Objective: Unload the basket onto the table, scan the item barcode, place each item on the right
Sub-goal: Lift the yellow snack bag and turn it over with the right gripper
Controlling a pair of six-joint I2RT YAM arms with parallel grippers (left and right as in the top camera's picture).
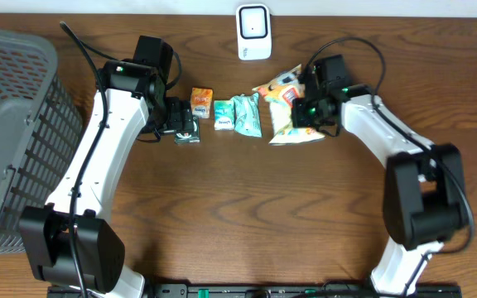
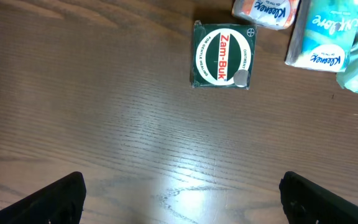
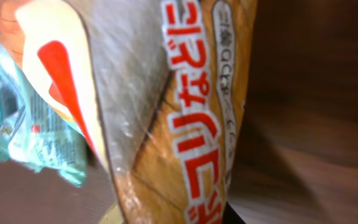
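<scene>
A yellow-orange snack bag (image 1: 293,126) with red lettering lies at the right end of a row of items, below the white barcode scanner (image 1: 254,31). My right gripper (image 1: 307,109) is shut on this bag. In the right wrist view the snack bag (image 3: 166,124) fills the frame between the jaws. My left gripper (image 2: 188,205) hangs open over bare wood, its dark fingers (image 2: 48,202) wide apart. A green Zam-Buk box (image 2: 222,55) lies ahead of it, untouched.
An orange Kleenex pack (image 1: 202,100), a teal Kleenex pack (image 1: 224,114) and a teal wipes packet (image 1: 248,114) lie in the row between the arms. A grey mesh basket (image 1: 15,124) stands at the left edge.
</scene>
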